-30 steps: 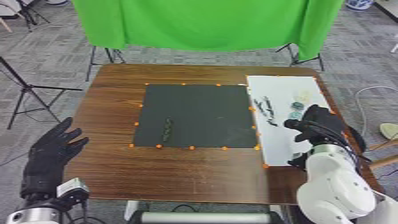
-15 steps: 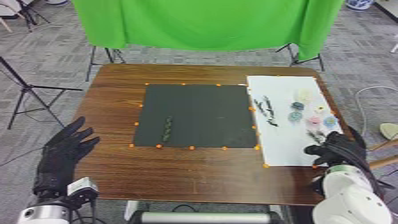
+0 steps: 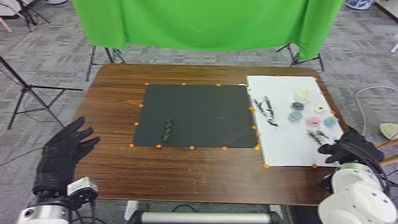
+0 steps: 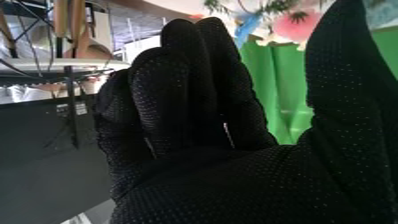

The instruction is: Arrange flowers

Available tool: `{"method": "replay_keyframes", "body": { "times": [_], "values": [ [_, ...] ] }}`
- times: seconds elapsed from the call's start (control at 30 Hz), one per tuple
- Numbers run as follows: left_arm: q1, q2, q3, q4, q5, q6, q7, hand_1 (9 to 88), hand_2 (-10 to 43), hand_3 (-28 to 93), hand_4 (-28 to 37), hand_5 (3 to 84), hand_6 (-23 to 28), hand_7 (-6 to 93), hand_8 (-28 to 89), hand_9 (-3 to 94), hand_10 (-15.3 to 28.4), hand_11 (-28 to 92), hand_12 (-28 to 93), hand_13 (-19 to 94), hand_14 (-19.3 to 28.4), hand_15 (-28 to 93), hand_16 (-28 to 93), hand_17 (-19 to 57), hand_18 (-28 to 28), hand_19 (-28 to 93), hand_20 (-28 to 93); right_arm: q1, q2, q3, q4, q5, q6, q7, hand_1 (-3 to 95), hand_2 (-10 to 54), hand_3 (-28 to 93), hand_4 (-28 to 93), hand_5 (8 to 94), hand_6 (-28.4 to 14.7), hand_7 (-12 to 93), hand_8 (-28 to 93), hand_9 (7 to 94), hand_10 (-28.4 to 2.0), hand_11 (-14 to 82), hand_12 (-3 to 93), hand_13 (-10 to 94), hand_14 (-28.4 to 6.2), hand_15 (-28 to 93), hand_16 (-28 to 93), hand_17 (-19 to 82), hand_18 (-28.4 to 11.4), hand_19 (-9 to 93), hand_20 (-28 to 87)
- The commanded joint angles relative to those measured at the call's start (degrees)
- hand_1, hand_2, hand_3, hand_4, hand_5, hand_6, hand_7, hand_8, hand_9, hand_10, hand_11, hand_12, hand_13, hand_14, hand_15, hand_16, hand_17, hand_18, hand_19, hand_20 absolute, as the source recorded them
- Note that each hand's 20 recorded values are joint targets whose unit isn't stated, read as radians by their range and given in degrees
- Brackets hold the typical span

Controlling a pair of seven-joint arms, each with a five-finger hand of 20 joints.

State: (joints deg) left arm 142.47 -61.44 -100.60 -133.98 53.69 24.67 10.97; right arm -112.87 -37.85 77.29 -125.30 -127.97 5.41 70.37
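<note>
My right hand (image 3: 353, 148) is at the white sheet's right edge, toward the near corner, fingers pretty much straight, thumb well out, holding nothing as far as I can see. Can't tell if it's touching the paper or just over it. Closest to it is a leafy sprig (image 3: 317, 136), then a pink flower (image 3: 314, 120) and a blue flower (image 3: 330, 121) by that same edge. Teal blooms (image 3: 296, 119) sit mid-sheet, a pale bloom (image 3: 304, 95) toward the far edge, dark stems (image 3: 266, 111) along the left edge.

Progress? I'd call it early days: one green stem (image 3: 167, 129) lies on the dark mat (image 3: 209, 107), near its near left corner. Everything on the sheet is left to place, I reckon. Left hand (image 3: 62, 150) is open and empty off the tabletop's left edge.

Annoying bits: the pale bloom nearly melts into the paper, the dark stems overlap too much to count, and the wrist view chops the flowers off.
</note>
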Motion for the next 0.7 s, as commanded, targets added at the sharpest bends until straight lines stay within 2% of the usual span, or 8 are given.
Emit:
{"method": "replay_keyframes", "body": {
  "times": [0.03,0.2,0.33,0.37,0.5,0.7],
  "values": [
    [0.3,-0.56,-0.14,0.10,0.17,-0.93,-0.91,25.1,6.8,81,-18.6,34.0,8.5,13.8,-10,31.1,18.6,27,8,25,25.3,49,-10,-7.6,23.9,65,-6,5.3,-0.5,-4.5,3.8,1.0,-0.2,2.3,32.8,-9.5,82,-24,64.5,-14.4,24,-12,59.8,-25.9,59.2,17.4,61,-18.1,86,9,31,-28.4,93,39],
    [0.4,-0.58,-0.19,0.10,0.01,-0.74,-0.81,25.1,6.8,81,-18.6,33.9,8.6,13.8,-10,31.1,18.4,27,8,25,25.4,49,-10,-7.6,23.9,65,-6,6.6,-0.8,-5.7,5.4,1.7,-1.3,2.9,33.4,-9.5,83,-24,65.0,-14.5,23,-12,59.9,-26.0,59.3,17.3,62,-18.2,86,9,31,-28.4,93,39],
    [0.4,-0.91,-0.11,0.19,0.10,-1.07,-1.11,25.0,6.8,81,-18.6,33.9,8.6,13.8,-10,31.1,18.5,27,8,25,25.3,49,-10,-7.6,23.9,65,-6,5.0,-0.9,-3.8,5.9,4.4,0.2,2.3,34.7,-9.5,83,-24,65.5,-14.9,23,-11,60.0,-26.3,59.1,17.1,62,-18.2,86,9,31,-28.4,93,39],
    [0.5,-0.98,-0.18,0.16,0.15,-1.10,-1.12,25.0,6.8,81,-18.6,33.9,8.6,13.8,-10,31.1,18.5,27,8,25,25.3,49,-10,-7.6,23.9,65,-6,4.8,-0.9,-3.5,6.1,5.7,2.0,2.0,35.9,-9.4,83,-24,65.6,-15.1,23,-11,59.9,-26.4,59.1,17.1,62,-18.3,86,8,31,-28.4,93,39],
    [0.6,-0.92,-0.11,0.14,-0.33,-0.71,-0.63,25.1,6.8,81,-18.6,33.9,8.6,13.9,-10,31.1,18.6,27,8,25,25.3,49,-10,-7.6,23.9,65,-6,4.4,-1.5,-2.7,6.7,7.2,1.0,2.3,39.5,-8.8,84,-25,65.9,-15.0,22,-11,60.0,-26.3,59.5,16.6,62,-18.2,87,8,31,-28.4,93,38],
    [0.4,-1.05,-0.09,0.29,-0.14,-0.95,-0.69,25.1,6.7,81,-18.6,33.9,8.6,13.8,-10,31.1,18.6,27,8,26,25.4,49,-10,-7.6,23.9,65,-6,4.7,-1.2,-3.7,7.4,7.4,2.2,1.9,43.6,-9.3,84,-26,67.2,-14.8,22,-11,60.8,-25.6,59.9,16.1,63,-17.5,87,7,31,-28.4,93,37]
  ]
}}
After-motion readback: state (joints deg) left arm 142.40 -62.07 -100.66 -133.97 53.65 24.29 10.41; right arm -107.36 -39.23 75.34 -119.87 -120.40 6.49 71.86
